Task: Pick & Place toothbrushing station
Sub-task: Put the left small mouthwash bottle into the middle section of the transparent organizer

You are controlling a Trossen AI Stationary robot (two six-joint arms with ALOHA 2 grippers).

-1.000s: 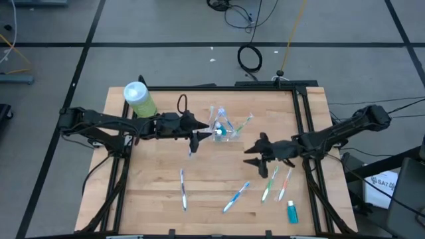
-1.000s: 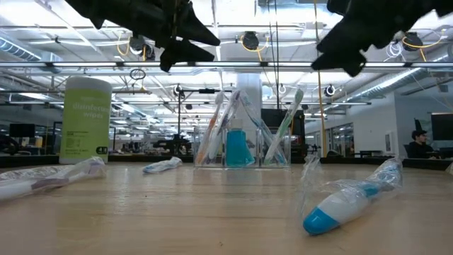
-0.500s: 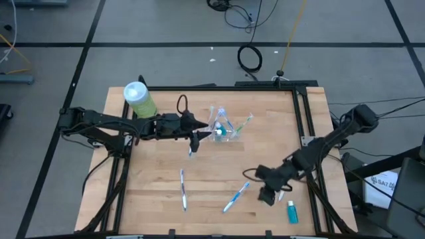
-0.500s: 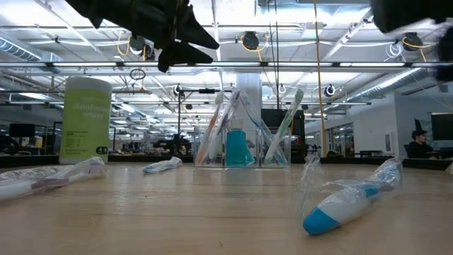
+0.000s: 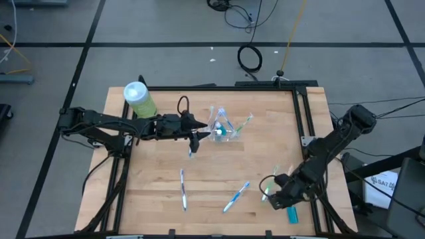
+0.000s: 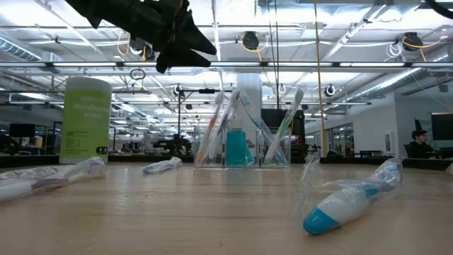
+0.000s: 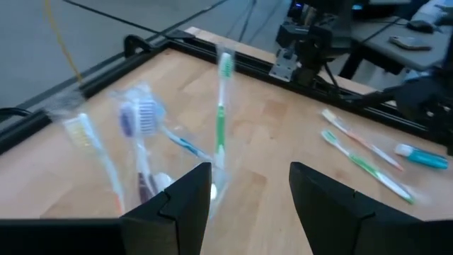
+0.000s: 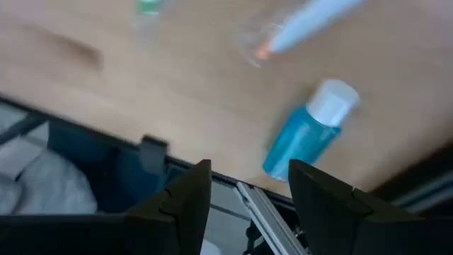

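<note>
The clear cup [image 5: 223, 130] stands on the table's far middle. Several toothbrushes lean in it, among them a green one [image 7: 223, 106], and a teal tube [image 6: 238, 149] stands inside. My left gripper [image 5: 198, 137] hangs open just left of the cup, above the table [image 7: 248, 205]. My right gripper [image 5: 274, 197] is open near the table's near right corner, tipped downward above a teal white-capped tube [image 8: 308, 138] that lies flat on the wood [image 5: 292, 214]. Nothing is between either pair of fingers.
Loose wrapped toothbrushes lie on the near half of the table [image 5: 183, 189] [image 5: 236, 197] [image 5: 267, 191], with one more [image 5: 190, 151] below my left gripper. A green white-lidded canister [image 5: 139, 99] stands at the far left. The table's near edge and frame [image 8: 106, 163] run close to the tube.
My right gripper has swung from the table's right middle toward the near right corner, sinking a little and rolling over, so it now points down at the teal tube. It has stayed open.
</note>
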